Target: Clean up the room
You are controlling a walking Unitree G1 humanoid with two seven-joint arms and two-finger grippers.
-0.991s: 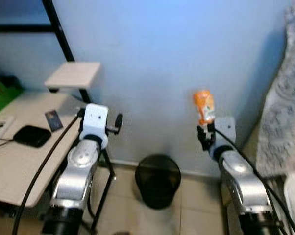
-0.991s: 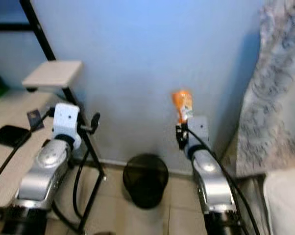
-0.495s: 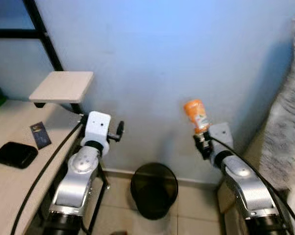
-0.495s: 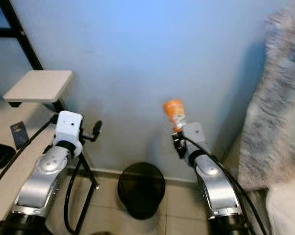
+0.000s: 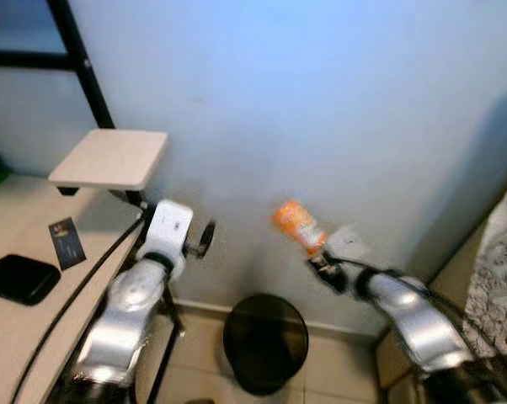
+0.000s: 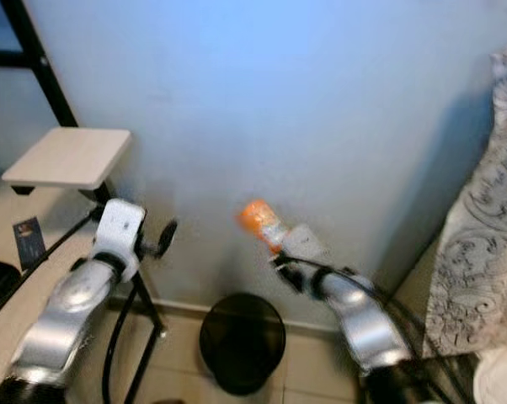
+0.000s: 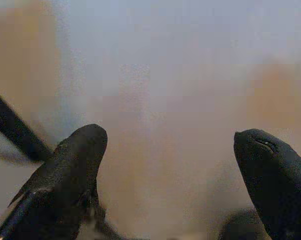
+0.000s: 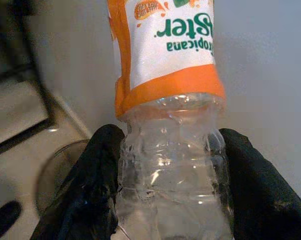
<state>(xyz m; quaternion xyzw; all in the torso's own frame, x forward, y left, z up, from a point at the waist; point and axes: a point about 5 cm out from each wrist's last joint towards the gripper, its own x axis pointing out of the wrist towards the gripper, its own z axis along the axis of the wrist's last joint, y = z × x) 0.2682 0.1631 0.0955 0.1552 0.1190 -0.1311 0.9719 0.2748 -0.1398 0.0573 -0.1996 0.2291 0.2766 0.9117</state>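
The bottle (image 8: 165, 125) is a clear plastic one with an orange and white Tropicana label, empty as far as can be seen, its label end pointing away from the wrist. It is clamped in the right gripper (image 5: 321, 268), whose two black fingers (image 8: 90, 185) press on the clear ribbed part on either side. Half a second ago the bottle stood nearly upright in front of the blue wall (image 5: 321, 101); now it leans over toward the robot's left, and the right arm (image 5: 405, 311) reaches more across, so the bottle (image 5: 296, 225) hangs in the air above the bin (image 5: 264, 341), a little to the right of the bin's middle. The arm and bottle are blurred.

The bin is round and black and stands on the tiled floor (image 5: 354, 379) against the foot of the wall, much where it was before.

The left gripper (image 7: 170, 170) is held up with its fingers spread wide and nothing between them. The left arm (image 5: 136, 295) is raised beside a black stand (image 5: 89, 80), as it was half a second ago.

At the left lies a pale desk (image 5: 26, 320), with a small raised shelf (image 5: 110, 158) above its far corner. A flat black case (image 5: 18, 278) lies near the desk's left edge, and a small dark card (image 5: 65, 241) sits further back. At the right edge hangs a patterned grey-white cloth (image 5: 502, 269).
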